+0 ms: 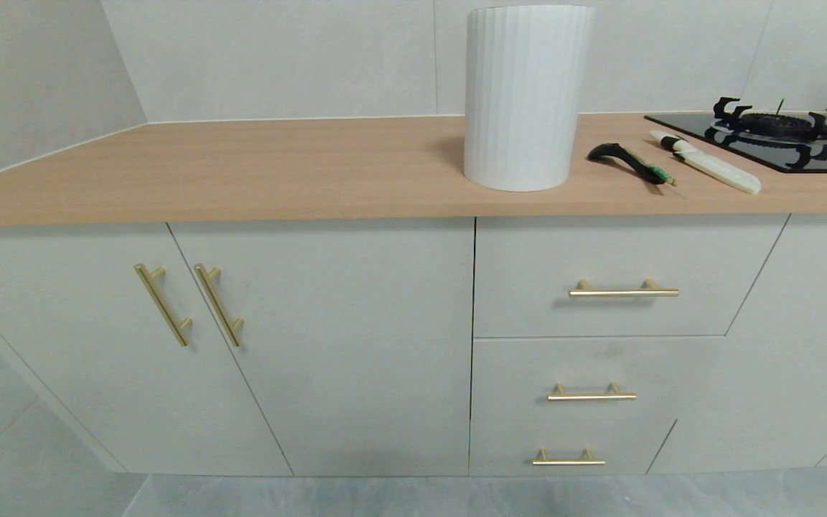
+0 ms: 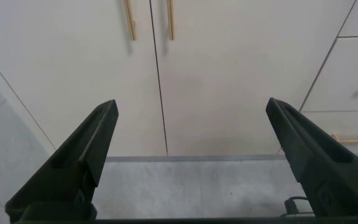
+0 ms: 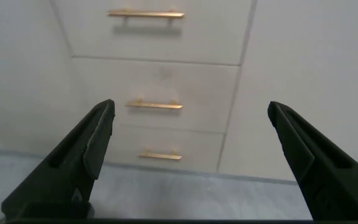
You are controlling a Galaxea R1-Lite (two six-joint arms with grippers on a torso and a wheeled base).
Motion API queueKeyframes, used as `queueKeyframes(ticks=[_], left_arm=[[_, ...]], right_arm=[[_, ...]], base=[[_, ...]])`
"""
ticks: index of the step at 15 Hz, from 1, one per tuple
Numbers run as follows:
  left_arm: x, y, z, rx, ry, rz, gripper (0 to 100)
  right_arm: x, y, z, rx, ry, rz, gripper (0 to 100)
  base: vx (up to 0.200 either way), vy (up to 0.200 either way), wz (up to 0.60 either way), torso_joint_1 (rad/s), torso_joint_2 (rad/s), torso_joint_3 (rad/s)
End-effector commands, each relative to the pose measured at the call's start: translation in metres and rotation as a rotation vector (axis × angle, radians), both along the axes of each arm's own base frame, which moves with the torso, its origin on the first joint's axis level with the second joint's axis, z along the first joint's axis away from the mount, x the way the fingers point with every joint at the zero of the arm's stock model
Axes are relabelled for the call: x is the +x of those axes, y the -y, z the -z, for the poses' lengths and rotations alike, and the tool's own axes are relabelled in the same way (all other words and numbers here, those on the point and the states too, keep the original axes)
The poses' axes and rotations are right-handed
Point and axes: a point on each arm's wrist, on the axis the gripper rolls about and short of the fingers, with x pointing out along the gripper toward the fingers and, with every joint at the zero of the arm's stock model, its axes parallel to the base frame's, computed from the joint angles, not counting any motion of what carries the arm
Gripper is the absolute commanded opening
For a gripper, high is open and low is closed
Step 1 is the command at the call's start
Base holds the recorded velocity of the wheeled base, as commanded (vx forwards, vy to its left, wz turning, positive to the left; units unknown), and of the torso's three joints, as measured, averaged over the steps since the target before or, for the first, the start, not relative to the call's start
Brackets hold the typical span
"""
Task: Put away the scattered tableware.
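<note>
Wooden countertop (image 1: 241, 172) carries a white ribbed container (image 1: 525, 100), peeler (image 1: 629, 163), knife (image 1: 708, 164), hob (image 1: 779, 147)

Left gripper (image 2: 191, 103), mine: two fingers (image 2: 82, 155), matt charcoal-black, each a long wedge, broad at the root and narrowing to a blunt, squared tip. Inner faces flat and smooth. Upper faces carry a shallow sunken channel running lengthwise, edges slightly raised. A thin dark wire (image 2: 294, 201) curves at the root of one finger. Right gripper (image 3: 190, 104): matching pair, same dark finish, same taper, same channel along each finger.
</note>
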Motion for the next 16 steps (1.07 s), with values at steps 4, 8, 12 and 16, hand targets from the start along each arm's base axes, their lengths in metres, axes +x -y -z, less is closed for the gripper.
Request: queueKeyframes(ticks=[4, 8, 12, 16], left_arm=[[0.0, 0.0, 0.0, 0.0, -0.001, 0.0, 100], [0.0, 0.0, 0.0, 0.0, -0.001, 0.0, 100], [0.0, 0.0, 0.0, 0.001, -0.001, 0.0, 100], [0.0, 0.0, 0.0, 0.001, -0.001, 0.0, 100]], right_arm=[[0.097, -0.005, -0.047, -0.012, -0.448, -0.074, 100], [0.166, -0.018, -0.046, -0.037, -0.653, -0.127, 100], [0.229, -0.037, -0.013, -0.062, -0.729, -0.172, 100], [0.263, -0.05, 0.026, -0.091, -0.768, -0.169, 100]], base=[[0.0, 0.0, 0.0, 0.0, 0.0, 0.0], [0.0, 0.0, 0.0, 0.0, 0.0, 0.0], [0.0, 0.0, 0.0, 0.0, 0.0, 0.0], [0.0, 0.0, 0.0, 0.0, 0.0, 0.0]])
